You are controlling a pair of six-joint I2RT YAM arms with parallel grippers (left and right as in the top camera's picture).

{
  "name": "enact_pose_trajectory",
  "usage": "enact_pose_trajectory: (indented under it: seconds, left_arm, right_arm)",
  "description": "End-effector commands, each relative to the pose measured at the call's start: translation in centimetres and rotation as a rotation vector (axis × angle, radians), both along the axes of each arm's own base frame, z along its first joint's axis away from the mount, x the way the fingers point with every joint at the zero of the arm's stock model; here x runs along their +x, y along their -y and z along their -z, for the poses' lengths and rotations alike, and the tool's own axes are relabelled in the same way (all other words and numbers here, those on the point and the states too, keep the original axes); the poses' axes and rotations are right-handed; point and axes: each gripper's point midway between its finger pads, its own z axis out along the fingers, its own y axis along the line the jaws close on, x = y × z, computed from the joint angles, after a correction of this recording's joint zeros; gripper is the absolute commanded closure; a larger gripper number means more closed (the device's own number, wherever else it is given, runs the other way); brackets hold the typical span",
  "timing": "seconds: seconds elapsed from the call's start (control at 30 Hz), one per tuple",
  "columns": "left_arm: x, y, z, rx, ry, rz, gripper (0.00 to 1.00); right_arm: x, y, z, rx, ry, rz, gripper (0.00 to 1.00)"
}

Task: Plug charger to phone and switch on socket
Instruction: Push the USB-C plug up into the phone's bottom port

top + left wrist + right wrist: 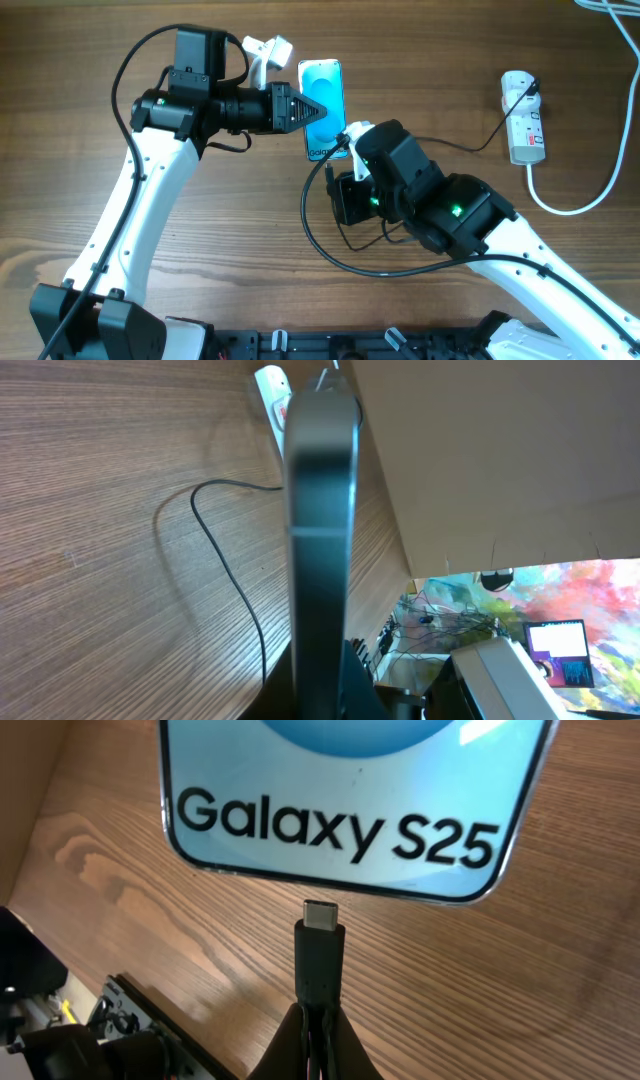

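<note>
The phone (323, 92), with a cyan screen and "Galaxy" text, is held by its front and back faces in my left gripper (312, 110), which is shut on it. In the left wrist view the phone (320, 530) shows edge-on between the fingers (345, 685). My right gripper (345, 152) is shut on the charger plug (320, 955). The plug's metal tip points at the phone's bottom edge (345, 885) and sits just short of it. The black charger cable (320, 240) loops below the right arm. The white socket (525, 118) lies at the far right with a black plug in it.
A thick white cable (590, 200) trails from the socket along the right side. A thin black cable (470, 145) runs from the socket toward the right arm. The socket (272, 390) and the black cable (230, 570) also show in the left wrist view.
</note>
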Motion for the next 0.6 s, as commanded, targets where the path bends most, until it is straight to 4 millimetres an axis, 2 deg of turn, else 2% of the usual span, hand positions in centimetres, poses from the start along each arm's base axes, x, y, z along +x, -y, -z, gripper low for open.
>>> enact_pose_trajectory:
  seconds: [0.0,0.57]
  left_arm:
    - [-0.22,-0.14,-1.02,-0.015,0.035,0.012,0.96]
    - [-0.57,0.04,-1.26,-0.034,0.027,0.029,0.96]
  right_arm:
    - [0.56,0.02,-1.33,0.017,0.047,0.019,0.96]
    - [1.21,0.36,-1.43,0.013,0.057,0.069,0.95]
